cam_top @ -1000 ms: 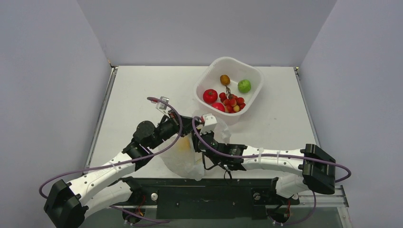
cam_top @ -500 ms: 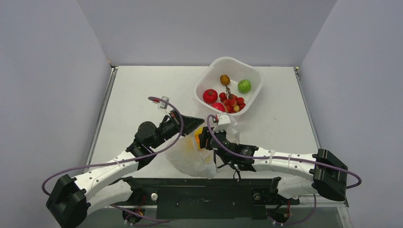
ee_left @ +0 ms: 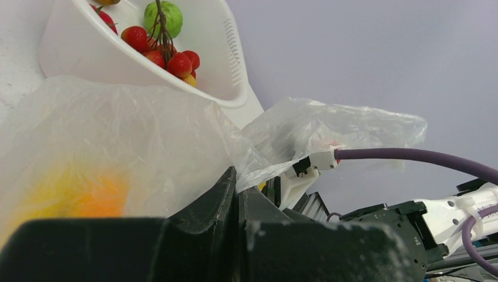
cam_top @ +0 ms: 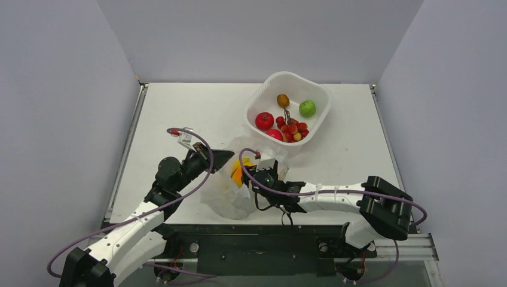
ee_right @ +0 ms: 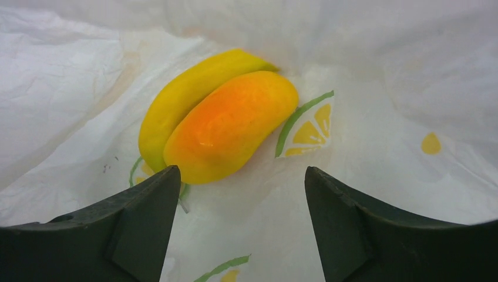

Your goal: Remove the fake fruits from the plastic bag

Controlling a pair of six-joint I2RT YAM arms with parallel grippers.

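Note:
The plastic bag [cam_top: 230, 194] lies crumpled near the table's front edge, its mouth held up. My left gripper [ee_left: 238, 176] is shut on the bag's rim, pinching the thin film. Inside the bag lies an orange-yellow mango-like fruit [ee_right: 226, 123]. My right gripper [ee_right: 242, 176] is open inside the bag, its fingers just short of the mango with nothing between them. From above, the mango [cam_top: 238, 173] shows at the bag's mouth. A red round fruit [cam_top: 264, 121] and a bunch of red grapes [cam_top: 291, 128] sit in the white tub [cam_top: 263, 92].
The white tub stands behind the bag at the back right and also holds a green apple [cam_top: 307, 108] and a small brown fruit [cam_top: 283, 100]. Grey walls enclose the table on three sides. Purple cables loop from both wrists.
My right gripper has opened wider and gone into the bag's mouth. My left gripper has pulled the bag's rim slightly left, and the mango still shows.

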